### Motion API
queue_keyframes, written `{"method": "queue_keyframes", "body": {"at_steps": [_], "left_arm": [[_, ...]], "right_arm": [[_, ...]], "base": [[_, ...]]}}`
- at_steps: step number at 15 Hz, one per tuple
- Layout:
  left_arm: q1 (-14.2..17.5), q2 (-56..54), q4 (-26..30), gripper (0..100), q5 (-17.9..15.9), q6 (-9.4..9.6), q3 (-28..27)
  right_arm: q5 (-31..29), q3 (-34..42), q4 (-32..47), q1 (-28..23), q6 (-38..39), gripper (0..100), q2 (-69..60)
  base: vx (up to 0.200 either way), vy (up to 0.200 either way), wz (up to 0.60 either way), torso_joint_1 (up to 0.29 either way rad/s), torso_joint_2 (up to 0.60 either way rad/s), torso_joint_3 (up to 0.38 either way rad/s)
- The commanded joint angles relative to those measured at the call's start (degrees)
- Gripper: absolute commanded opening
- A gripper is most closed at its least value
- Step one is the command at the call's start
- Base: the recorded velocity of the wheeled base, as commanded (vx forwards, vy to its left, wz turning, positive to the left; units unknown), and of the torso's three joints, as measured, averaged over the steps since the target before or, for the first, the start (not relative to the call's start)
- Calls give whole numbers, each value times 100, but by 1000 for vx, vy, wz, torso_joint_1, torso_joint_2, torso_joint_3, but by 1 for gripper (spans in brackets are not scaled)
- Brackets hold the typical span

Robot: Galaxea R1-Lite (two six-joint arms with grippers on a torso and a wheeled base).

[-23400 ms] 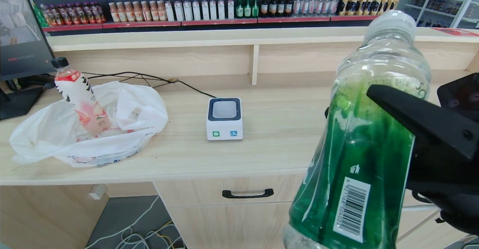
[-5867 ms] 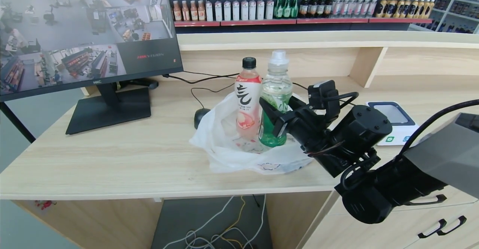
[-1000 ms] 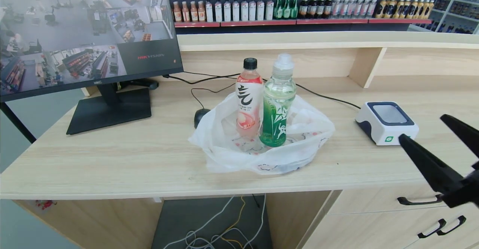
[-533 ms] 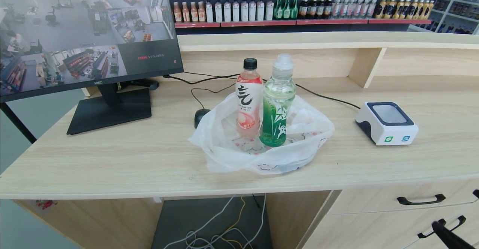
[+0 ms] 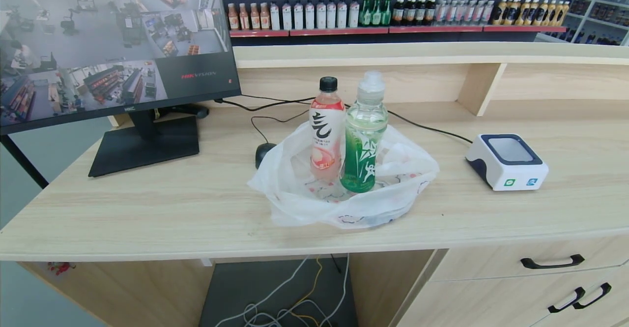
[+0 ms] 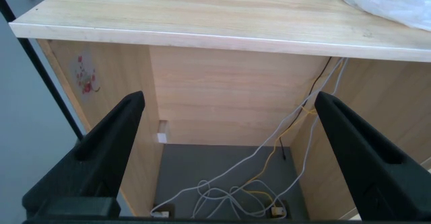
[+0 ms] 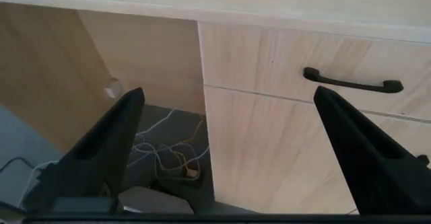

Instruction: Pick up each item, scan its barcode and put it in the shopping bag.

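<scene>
A white plastic shopping bag (image 5: 398, 189) lies open on the wooden counter (image 5: 147, 204). Two bottles stand upright side by side inside it: a pink bottle (image 5: 326, 128) with a black cap and a green bottle (image 5: 362, 133) with a clear cap. The white barcode scanner (image 5: 507, 160) sits to the right of the bag. My left gripper (image 6: 229, 150) hangs open below the counter's front edge, facing the gap under the counter. My right gripper (image 7: 229, 150) is open too, low in front of the drawer (image 7: 269, 62). Neither holds anything.
A monitor (image 5: 98, 46) on a black stand occupies the counter's left. A black mouse (image 5: 263, 154) and cables lie behind the bag. Drawers with black handles (image 5: 553, 262) are under the counter on the right. Loose wires (image 5: 290, 302) lie on the floor beneath. Shelves of bottles line the back wall.
My right gripper, open, dropped from beside the scanner down below the counter edge and out of the head view. Earlier it set the green bottle into the bag and let go.
</scene>
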Motion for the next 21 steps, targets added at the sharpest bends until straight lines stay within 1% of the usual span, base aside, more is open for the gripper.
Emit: {"method": "queue_keyframes", "body": {"at_steps": [1, 5, 6, 7, 8, 9, 12, 13, 14, 15, 16, 21], "left_arm": [[0, -2, 0, 100, -1, 9, 0], [0, -2, 0, 100, -1, 9, 0], [0, -2, 0, 100, -1, 0, 0], [0, -2, 0, 100, -1, 9, 0], [0, -2, 0, 100, -1, 9, 0], [0, -2, 0, 100, -1, 9, 0], [0, -2, 0, 100, -1, 9, 0], [0, -2, 0, 100, -1, 9, 0], [-9, -2, 0, 100, -1, 9, 0], [-9, -2, 0, 100, -1, 9, 0], [0, -2, 0, 100, -1, 9, 0], [0, -2, 0, 100, -1, 9, 0]], "right_arm": [[-2, 27, -2, 4, -15, 100, -206], [-2, 27, -11, -145, 82, 100, 181], [-2, 27, -11, -594, 55, 100, 392], [-2, 27, -11, -1420, -15, 100, 480], [7, 27, -11, -2009, -24, 100, 480], [7, 27, -11, -2158, -6, 100, 304], [77, 35, -11, -2149, 275, 100, 295], [165, 35, -19, -2017, 301, 100, 339], [191, 35, -11, -1560, 258, 100, 286], [209, 35, 16, -1578, 38, 100, 84], [209, 35, 7, -1710, -50, 100, -118], [218, 35, 7, -1754, 38, 100, -206]], "base": [[0, 0, 0, 0, 0, 0], [0, 0, 0, 0, 0, 0], [0, 0, 0, 0, 0, 0], [0, 0, 0, 0, 0, 0], [0, 0, 0, 0, 0, 0], [0, 0, 0, 0, 0, 0], [0, 0, 0, 0, 0, 0], [0, 0, 0, 0, 0, 0], [0, 0, 0, 0, 0, 0], [0, 0, 0, 0, 0, 0], [0, 0, 0, 0, 0, 0], [0, 0, 0, 0, 0, 0]]}}
